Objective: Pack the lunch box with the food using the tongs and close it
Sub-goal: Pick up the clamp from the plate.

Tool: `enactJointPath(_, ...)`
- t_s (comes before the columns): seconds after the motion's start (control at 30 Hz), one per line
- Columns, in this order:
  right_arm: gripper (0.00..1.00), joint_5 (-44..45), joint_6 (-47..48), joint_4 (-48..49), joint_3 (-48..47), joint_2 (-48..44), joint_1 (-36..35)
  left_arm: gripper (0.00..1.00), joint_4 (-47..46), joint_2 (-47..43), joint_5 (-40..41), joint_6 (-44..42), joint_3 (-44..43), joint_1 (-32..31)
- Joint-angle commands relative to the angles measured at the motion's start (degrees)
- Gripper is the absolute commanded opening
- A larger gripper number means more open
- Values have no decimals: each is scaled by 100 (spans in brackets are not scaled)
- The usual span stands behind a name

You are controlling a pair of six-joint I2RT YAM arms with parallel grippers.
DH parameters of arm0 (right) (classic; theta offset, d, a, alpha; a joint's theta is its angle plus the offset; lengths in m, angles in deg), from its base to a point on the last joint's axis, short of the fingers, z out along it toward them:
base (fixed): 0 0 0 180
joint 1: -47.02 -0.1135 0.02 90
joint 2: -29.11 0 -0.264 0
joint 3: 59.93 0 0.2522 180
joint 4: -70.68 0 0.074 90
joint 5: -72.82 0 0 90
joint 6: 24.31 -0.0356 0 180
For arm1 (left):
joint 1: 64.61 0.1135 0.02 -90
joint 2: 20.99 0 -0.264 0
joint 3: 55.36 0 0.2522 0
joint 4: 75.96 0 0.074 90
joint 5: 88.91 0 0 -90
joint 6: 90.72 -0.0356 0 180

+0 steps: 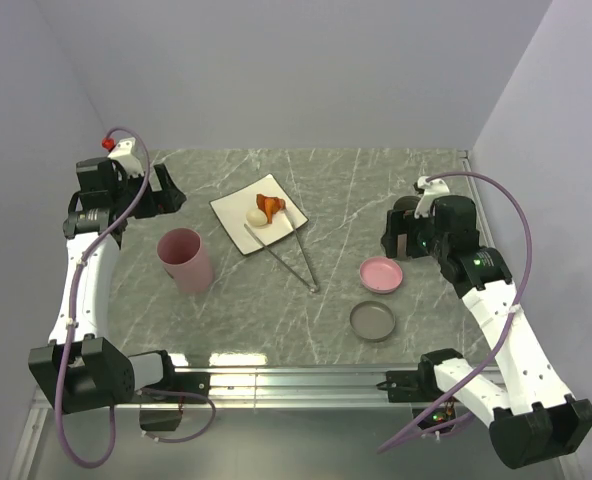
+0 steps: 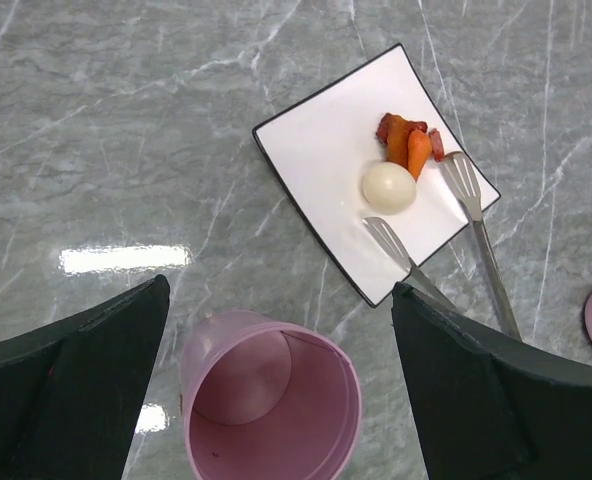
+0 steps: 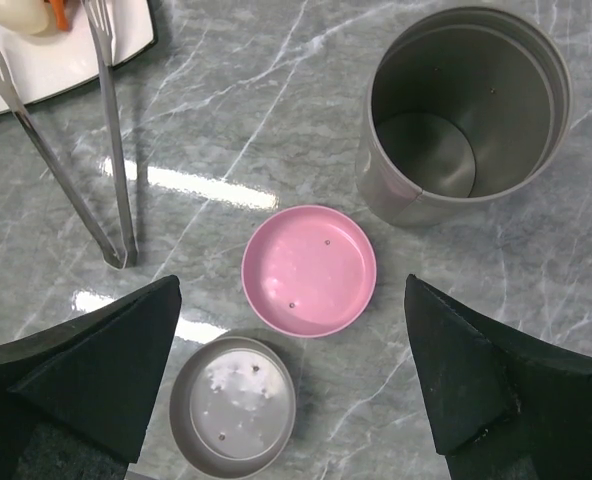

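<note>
The food lies on a white square plate (image 1: 238, 213): a white ball (image 2: 389, 187) and orange-brown pieces (image 2: 408, 141). The silver tongs (image 1: 294, 257) rest with their tips on the plate (image 2: 316, 160) and their joined end on the table. A pink round tub (image 2: 272, 408) of the lunch box stands open below my left gripper (image 2: 281, 290), which is open and empty above it. My right gripper (image 3: 294, 283) is open and empty over a pink lid (image 3: 309, 270) and a grey lid (image 3: 233, 406). A grey round tub (image 3: 463, 112) stands open beyond them.
In the top view the pink tub (image 1: 184, 260) stands left of the plate, and the pink lid (image 1: 381, 275) and grey lid (image 1: 373, 321) lie right of the tongs. The grey tub is hidden under the right arm there. White walls enclose the marble table.
</note>
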Motion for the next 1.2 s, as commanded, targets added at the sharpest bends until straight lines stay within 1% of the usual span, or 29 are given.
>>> enactJointPath(0.0,100,-50,0,279,-140,-39,57,99,-205,-153,200,207,-335,4)
enactJointPath(0.03,100,-77,-17,270,-175,48,57,100,-170,-127,270,390,-397,4)
enactJointPath(0.1,100,-121,-44,270,-263,154,56,99,14,-83,201,454,-625,4)
enactJointPath(0.23,100,-358,-35,322,-439,523,39,99,-82,-170,218,734,-731,13)
enactJointPath(0.33,100,-717,-210,331,-553,839,39,99,-213,-214,630,1015,-696,13)
enactJointPath(0.4,100,-1024,-289,357,-641,1015,21,99,-223,-197,823,955,-661,13)
enactJointPath(0.47,100,-1114,-325,340,-807,1331,-66,99,-100,-92,1008,990,-731,13)
enactJointPath(0.57,100,-913,-246,401,-966,1710,-522,100,233,75,921,700,-924,13)
enactJointPath(0.6,100,-746,-211,532,-958,1763,-950,99,278,110,851,648,-960,4)
enactJointPath(0.63,100,-414,-167,612,-949,1859,-1172,99,296,111,842,612,-969,4)
enactJointPath(0.67,100,-254,-106,682,-914,1912,-1365,99,287,111,833,595,-951,13)
enactJointPath(0.7,100,-183,-97,796,-923,1991,-1715,99,278,93,807,577,-942,4)
enactJointPath(0.93,100,20,-141,1069,-1019,3018,-2429,100,182,31,394,445,-854,4)
enactJointPath(1.07,100,99,105,1035,-1142,3494,-2650,99,164,102,429,462,-819,4)
enactJointPath(1.13,100,-15,114,921,-1221,3748,-2677,99,190,163,394,454,-810,13)
enactJointPath(1.17,100,-137,262,868,-1317,3810,-2668,99,190,172,376,454,-793,4)
